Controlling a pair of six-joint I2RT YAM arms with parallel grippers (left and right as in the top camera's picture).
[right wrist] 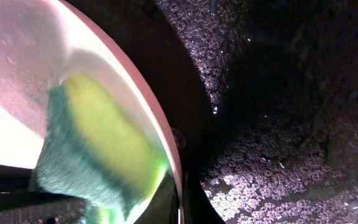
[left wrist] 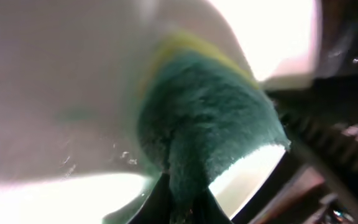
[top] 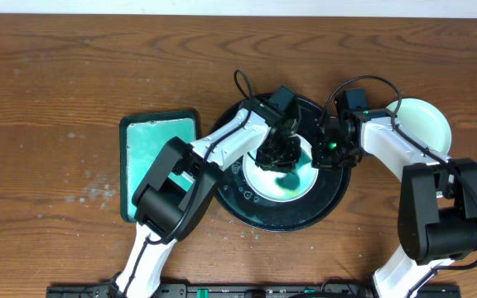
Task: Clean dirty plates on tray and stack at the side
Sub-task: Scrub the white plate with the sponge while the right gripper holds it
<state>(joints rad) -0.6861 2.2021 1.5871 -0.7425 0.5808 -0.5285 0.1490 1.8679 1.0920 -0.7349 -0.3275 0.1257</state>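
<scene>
A dirty plate (top: pixel 301 187) with a teal smear lies on the round black tray (top: pixel 230 200). My left gripper (top: pixel 278 154) is shut on a green and yellow sponge (left wrist: pixel 210 118) and presses it onto the plate (left wrist: pixel 61 74); its fingertips (left wrist: pixel 182 205) pinch the sponge's lower end. My right gripper (top: pixel 325 150) is at the plate's right edge, its fingers (right wrist: pixel 182 199) closed on the plate's rim (right wrist: pixel 17 74). The sponge (right wrist: pixel 98 149) also shows in the right wrist view, next to the wet black tray (right wrist: pixel 278 93). A pale mint plate (top: pixel 427 124) rests on the table right of the tray.
A rectangular teal sponge tray (top: pixel 157 157) lies left of the black tray, partly under my left arm. Both arms cross over the black tray. Bare wooden table (top: pixel 56 99) surrounds everything.
</scene>
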